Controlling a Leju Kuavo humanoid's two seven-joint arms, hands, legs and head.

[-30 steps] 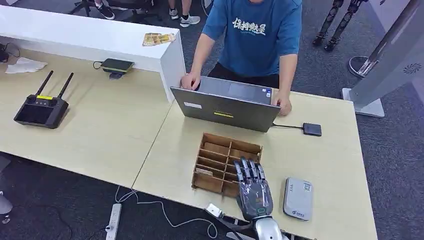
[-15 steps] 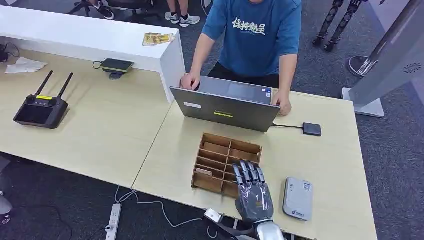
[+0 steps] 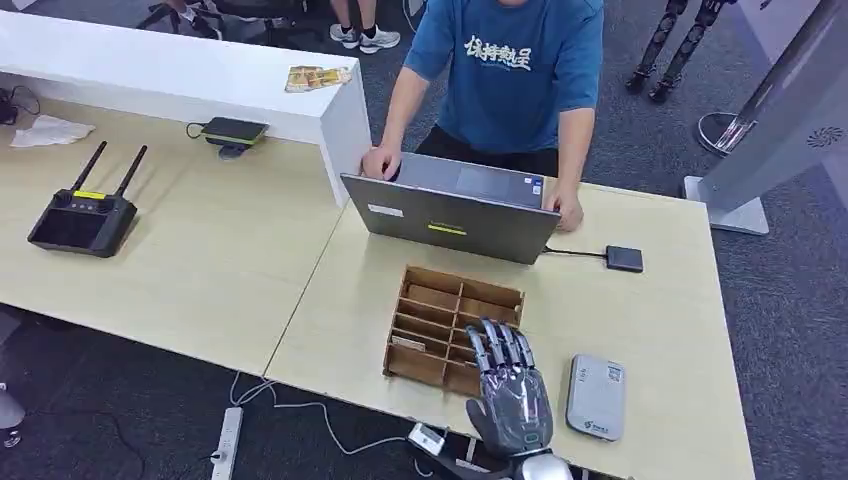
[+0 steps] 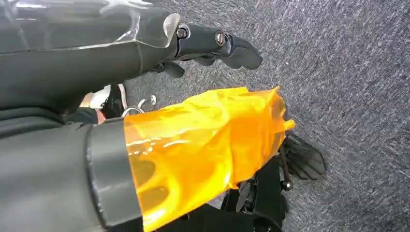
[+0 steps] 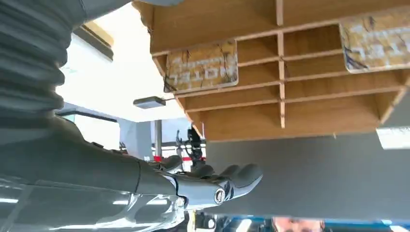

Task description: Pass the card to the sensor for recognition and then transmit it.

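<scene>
My right hand (image 3: 510,390) hovers over the near right corner of the wooden card rack (image 3: 440,300), fingers spread and holding nothing. In the right wrist view the right hand (image 5: 212,186) is flat and apart from the rack (image 5: 309,116), where two printed cards (image 5: 202,66) (image 5: 374,39) lie in separate slots. One card (image 3: 407,343) shows in a near left slot. The grey sensor box (image 3: 596,397) lies on the table just right of the hand. My left hand (image 4: 96,53) hangs over grey carpet, its thumb (image 4: 203,145) wrapped in orange film, with nothing in it.
A person in a blue shirt (image 3: 510,70) leans on an open laptop (image 3: 450,212) behind the rack. A small black box (image 3: 623,259) on a cable lies right of the laptop. A black remote (image 3: 82,220) sits far left, more cards (image 3: 317,76) on the white counter.
My right hand has risen a little. Everything else is still.
</scene>
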